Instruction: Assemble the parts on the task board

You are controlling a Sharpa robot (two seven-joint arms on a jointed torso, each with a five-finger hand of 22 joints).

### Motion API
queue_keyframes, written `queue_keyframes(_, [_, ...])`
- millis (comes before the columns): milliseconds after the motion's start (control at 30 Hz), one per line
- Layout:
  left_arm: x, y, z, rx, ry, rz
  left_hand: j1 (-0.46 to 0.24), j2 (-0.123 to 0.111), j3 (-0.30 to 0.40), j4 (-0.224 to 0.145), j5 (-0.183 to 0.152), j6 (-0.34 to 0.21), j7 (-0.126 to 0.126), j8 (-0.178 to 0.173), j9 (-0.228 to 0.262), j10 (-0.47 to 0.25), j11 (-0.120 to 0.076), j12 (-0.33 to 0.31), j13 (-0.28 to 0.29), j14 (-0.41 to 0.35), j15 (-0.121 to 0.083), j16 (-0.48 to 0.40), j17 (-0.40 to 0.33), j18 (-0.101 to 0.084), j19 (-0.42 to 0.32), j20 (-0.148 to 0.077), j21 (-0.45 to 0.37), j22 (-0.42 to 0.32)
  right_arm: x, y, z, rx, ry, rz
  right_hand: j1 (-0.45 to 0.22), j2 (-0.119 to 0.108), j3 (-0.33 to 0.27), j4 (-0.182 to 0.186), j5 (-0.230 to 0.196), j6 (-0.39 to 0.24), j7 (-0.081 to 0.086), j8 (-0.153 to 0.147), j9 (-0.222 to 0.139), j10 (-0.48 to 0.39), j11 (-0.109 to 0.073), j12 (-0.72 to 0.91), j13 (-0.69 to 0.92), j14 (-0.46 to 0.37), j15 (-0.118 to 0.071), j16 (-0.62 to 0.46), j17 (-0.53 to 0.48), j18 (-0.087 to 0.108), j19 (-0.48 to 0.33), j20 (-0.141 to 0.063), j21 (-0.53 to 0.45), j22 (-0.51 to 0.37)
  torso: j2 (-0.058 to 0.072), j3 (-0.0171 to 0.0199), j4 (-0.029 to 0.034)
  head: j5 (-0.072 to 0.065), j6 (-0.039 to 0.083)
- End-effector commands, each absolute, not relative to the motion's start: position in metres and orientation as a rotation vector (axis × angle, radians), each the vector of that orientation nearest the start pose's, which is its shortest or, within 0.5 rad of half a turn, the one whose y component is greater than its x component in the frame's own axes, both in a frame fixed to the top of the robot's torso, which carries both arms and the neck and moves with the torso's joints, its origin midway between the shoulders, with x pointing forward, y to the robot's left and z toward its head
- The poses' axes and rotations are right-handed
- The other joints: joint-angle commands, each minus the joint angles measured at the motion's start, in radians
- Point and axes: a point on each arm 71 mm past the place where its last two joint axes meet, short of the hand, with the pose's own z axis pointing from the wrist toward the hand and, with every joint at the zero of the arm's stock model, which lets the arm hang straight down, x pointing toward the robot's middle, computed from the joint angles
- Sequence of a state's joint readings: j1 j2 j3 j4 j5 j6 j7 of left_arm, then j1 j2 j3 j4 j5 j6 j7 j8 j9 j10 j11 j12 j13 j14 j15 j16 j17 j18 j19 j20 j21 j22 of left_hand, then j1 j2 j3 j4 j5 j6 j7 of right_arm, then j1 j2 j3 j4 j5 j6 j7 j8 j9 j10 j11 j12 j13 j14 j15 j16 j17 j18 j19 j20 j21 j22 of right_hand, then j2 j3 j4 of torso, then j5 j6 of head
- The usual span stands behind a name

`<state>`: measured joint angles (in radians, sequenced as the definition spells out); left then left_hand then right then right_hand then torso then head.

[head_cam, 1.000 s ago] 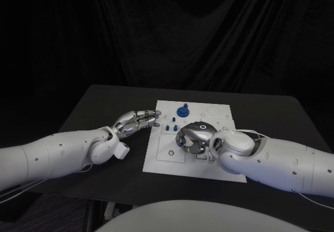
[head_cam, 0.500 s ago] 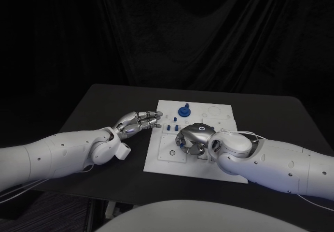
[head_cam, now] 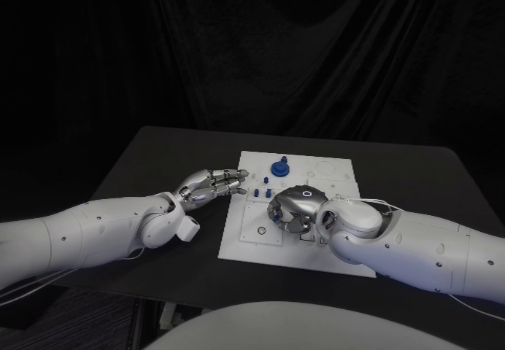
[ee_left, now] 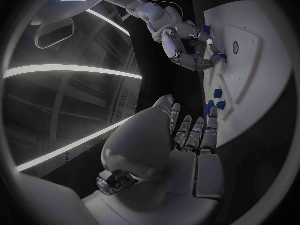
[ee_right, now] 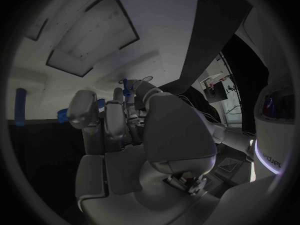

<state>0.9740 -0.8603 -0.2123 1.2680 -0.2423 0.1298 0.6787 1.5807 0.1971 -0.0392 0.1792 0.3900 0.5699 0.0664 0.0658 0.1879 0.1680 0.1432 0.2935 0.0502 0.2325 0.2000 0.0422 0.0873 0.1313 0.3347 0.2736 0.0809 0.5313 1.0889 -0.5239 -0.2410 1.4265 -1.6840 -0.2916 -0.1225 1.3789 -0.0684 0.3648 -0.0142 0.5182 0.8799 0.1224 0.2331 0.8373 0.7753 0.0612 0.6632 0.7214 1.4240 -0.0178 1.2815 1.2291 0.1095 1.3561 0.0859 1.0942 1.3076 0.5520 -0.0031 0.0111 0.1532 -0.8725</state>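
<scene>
The white task board (head_cam: 247,240) lies in the middle of the table. A blue knob-shaped part (head_cam: 279,168) stands near its far edge. Small blue parts (head_cam: 257,192) stand by the board's left edge, seen too in the left wrist view (ee_left: 215,105). My left hand (head_cam: 211,184) is held in the air beside that edge, its fingers (ee_left: 199,132) straight and pointing at those parts, holding nothing. My right hand (head_cam: 295,208) is curled down over the board's middle. A small blue part (ee_right: 126,87) shows between its fingertips (ee_right: 84,107), and blue shows at them from the left wrist (ee_left: 222,56).
The board has recessed outlines (ee_right: 87,32) and a round hole (head_cam: 259,231) near its front left. The black table (head_cam: 157,160) runs wide around the board, with dark curtain behind. Both forearms cross the table's front corners.
</scene>
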Motion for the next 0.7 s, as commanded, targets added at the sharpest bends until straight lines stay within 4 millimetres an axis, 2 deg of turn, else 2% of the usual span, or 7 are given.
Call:
queue_keyframes(33, [0.4253,0.274,-0.3226,-0.871,1.53,-1.817,0.009,0.003,0.007,-0.001,0.004,0.002,0.005,-0.004,-0.001,-0.007,-0.002,-0.001,-0.002,-0.006,0.001,0.002,-0.001,0.016,-0.003,0.003,0.0,-0.001,0.4186,-0.0658,-0.3035,-0.581,1.799,0.728,0.009,0.002,0.007,-0.001,-0.003,-0.004,0.0,-0.006,-0.002,-0.005,-0.001,-0.005,-0.001,-0.005,0.0,-0.005,-0.001,-0.012,-0.005,0.001,-0.004,0.134,0.0,0.0004,0.001,0.001,0.0])
queue_keyframes(700, [0.4247,0.2722,-0.3272,-0.881,1.546,-1.816,0.01,0.006,0.02,-0.006,0.005,0.006,0.008,-0.003,0.0,-0.012,-0.003,-0.003,-0.002,-0.01,0.001,0.001,-0.002,0.017,-0.004,0.003,-0.001,-0.004,0.4213,-0.0633,-0.3034,-0.576,1.784,0.73,0.008,0.002,0.008,0.0,-0.008,-0.003,0.002,-0.012,-0.005,-0.001,0.0,-0.002,-0.002,-0.005,0.002,-0.004,0.0,-0.012,-0.005,0.002,-0.003,0.134,0.0,-0.0002,0.002,0.0,0.0])
